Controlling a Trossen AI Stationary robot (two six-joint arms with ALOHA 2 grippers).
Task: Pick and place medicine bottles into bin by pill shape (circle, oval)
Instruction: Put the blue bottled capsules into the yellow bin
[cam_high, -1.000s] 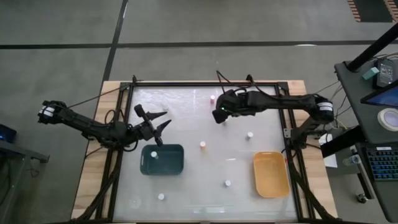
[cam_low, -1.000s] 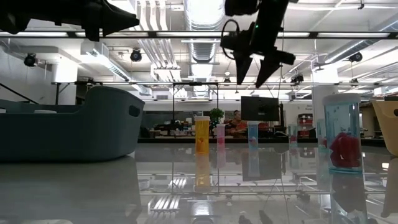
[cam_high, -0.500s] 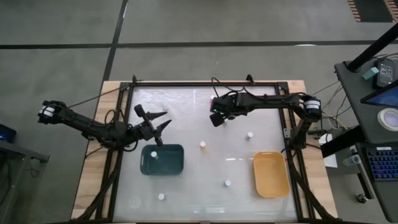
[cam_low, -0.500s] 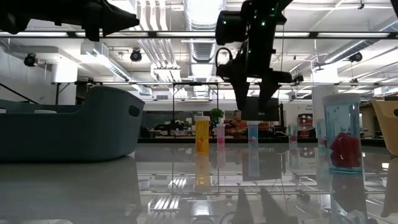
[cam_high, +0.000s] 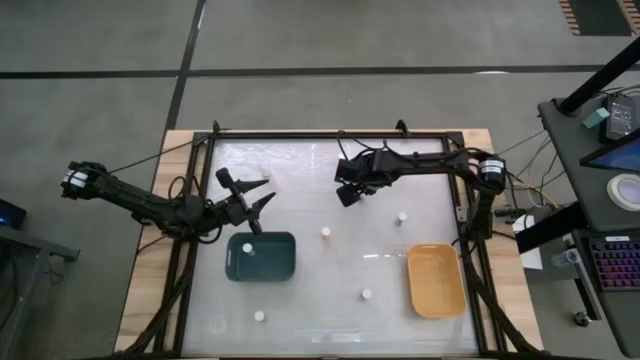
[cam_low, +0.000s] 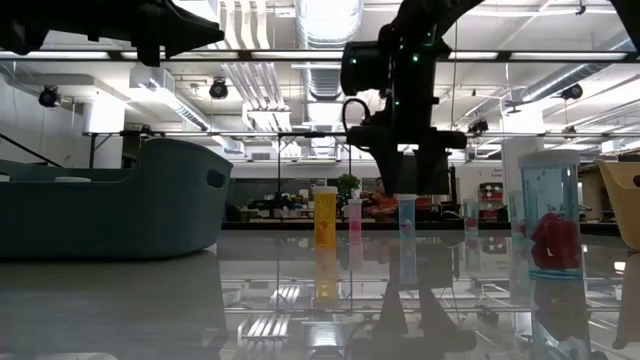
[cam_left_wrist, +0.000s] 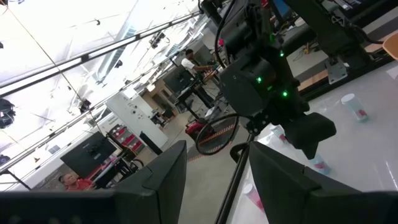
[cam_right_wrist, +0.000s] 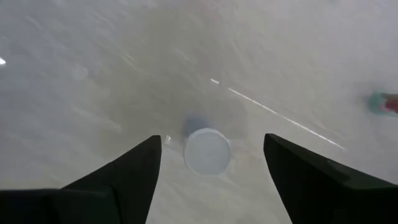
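Right gripper (cam_high: 347, 193): upper middle of the high view, over the table's far half; its fingers (cam_right_wrist: 118, 180) stand spread wide, holding nothing, with a white-capped bottle (cam_right_wrist: 207, 151) on the table between them, apart from both.
Left gripper (cam_high: 256, 197): left of centre in the high view, just above the teal bin (cam_high: 260, 256); fingers parted, nothing between them.
Teal bin: lower left of centre, one white-capped bottle (cam_high: 249, 250) inside.
Yellow-orange bin (cam_high: 435, 280): lower right, nothing seen in it.
Loose bottles: one orange-bodied at the centre (cam_high: 326, 233), one right of centre (cam_high: 402, 215), one lower middle (cam_high: 366, 295), one near the bottom edge (cam_high: 259, 316).
Low view: an orange bottle (cam_low: 325, 217), a pink one (cam_low: 354, 216), a bluish one (cam_low: 407, 216).
Writing: no label or brand can be read on any bottle or bin.
Table (cam_high: 330, 330): glossy pale top.
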